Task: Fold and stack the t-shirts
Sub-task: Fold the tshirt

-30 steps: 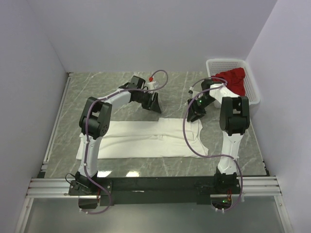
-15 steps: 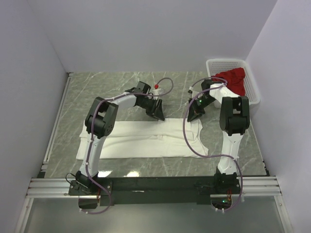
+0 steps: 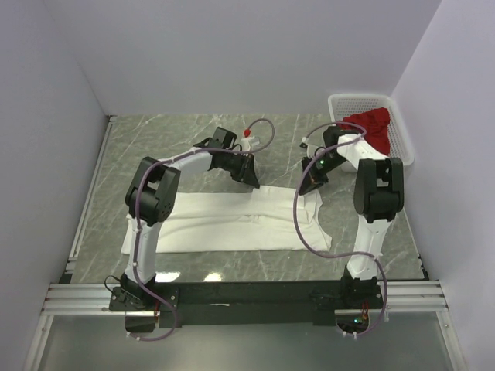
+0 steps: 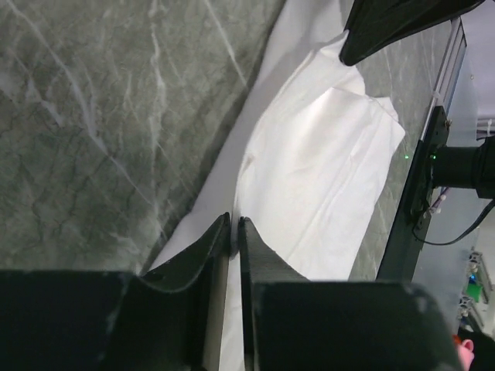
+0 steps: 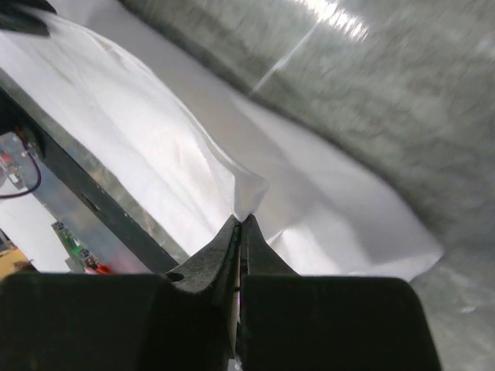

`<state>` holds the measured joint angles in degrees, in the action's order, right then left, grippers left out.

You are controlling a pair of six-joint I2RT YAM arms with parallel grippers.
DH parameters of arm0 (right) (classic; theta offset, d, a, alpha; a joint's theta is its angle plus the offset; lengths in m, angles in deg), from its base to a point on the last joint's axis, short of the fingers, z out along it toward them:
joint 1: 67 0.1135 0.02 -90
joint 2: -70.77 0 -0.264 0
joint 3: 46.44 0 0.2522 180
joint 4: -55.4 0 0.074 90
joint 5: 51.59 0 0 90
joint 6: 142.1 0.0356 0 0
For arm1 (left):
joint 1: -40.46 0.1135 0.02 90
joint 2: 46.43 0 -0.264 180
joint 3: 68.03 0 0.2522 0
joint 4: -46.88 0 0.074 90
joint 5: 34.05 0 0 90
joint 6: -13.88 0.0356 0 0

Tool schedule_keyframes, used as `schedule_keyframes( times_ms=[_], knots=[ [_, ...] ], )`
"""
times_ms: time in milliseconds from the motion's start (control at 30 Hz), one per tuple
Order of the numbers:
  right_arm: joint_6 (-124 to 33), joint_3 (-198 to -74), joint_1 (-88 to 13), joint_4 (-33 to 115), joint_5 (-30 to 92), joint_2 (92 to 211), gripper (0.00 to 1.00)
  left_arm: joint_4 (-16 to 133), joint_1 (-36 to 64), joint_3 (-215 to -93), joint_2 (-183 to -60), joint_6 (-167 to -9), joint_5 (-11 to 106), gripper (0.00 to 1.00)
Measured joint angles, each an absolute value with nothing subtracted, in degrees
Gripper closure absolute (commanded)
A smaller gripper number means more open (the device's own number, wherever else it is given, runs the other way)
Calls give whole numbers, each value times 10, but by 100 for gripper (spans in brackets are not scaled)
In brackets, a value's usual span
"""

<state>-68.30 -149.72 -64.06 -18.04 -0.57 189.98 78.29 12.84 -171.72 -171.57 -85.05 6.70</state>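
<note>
A white t-shirt point(image 3: 224, 220) lies flat across the marble table, folded into a long band. My left gripper point(image 3: 251, 182) is down on its far edge near the middle. In the left wrist view its jaws point(image 4: 234, 224) are pressed nearly together on the white cloth point(image 4: 325, 154). My right gripper point(image 3: 308, 185) is at the far edge of the shirt's right end. In the right wrist view it point(image 5: 241, 220) is shut on a small raised peak of the cloth point(image 5: 155, 131). A deep red t-shirt point(image 3: 370, 126) lies bunched in the basket.
A white slotted basket point(image 3: 360, 98) stands at the back right corner against the wall. Grey walls close in the table on three sides. A black and silver rail point(image 3: 247, 297) with the arm bases runs along the near edge.
Both grippers have closed on the white shirt's far edge. The left gripper moved level toward the shirt. The right gripper has drawn a small peak of cloth upward.
</note>
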Motion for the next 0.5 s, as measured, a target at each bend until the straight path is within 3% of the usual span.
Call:
schedule_keyframes(
  times_ms=[200, 500],
  knots=[
    [-709, -1440, -641, -193, -9, 1833, 100, 777, 121, -1680, -1661, -827, 66, 99],
    [-762, -1341, -638, -230, -38, 1760, 100, 781, 80, -1551, -1550, -749, 66, 99]
  ],
)
